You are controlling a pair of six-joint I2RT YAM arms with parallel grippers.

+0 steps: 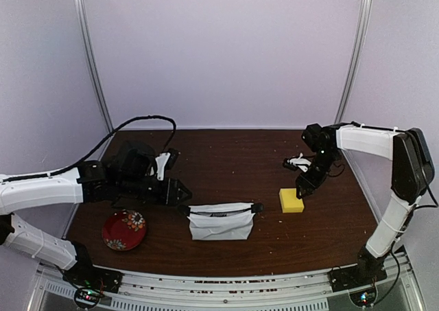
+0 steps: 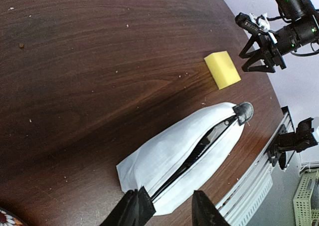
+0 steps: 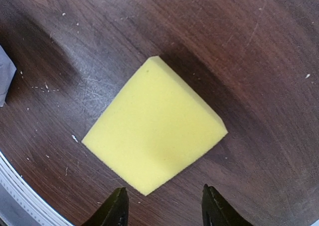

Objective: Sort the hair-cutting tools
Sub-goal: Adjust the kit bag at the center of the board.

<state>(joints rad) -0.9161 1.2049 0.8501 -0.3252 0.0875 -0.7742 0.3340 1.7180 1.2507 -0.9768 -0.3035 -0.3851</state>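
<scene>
A: Hair-cutting tools? Nowhere out on the wooden table (image 1: 233, 153). Probably inside the white pouch (image 1: 221, 222), judging by the black zipper (image 2: 197, 153) gaping partway.

B: Agreed. Looks like an early step, then: getting the pouch open. Left gripper (image 2: 172, 210)?

A: Parted, either side of the pouch's near end, clamping nothing. Right gripper (image 3: 164, 206) likewise spread, hovering just over the yellow sponge block (image 3: 154, 126), empty.

B: Next, probably: pin the pouch with one claw, pull the zipper tab (image 2: 243, 111) with the other. Mind the limp fabric; could bunch and slide.
</scene>
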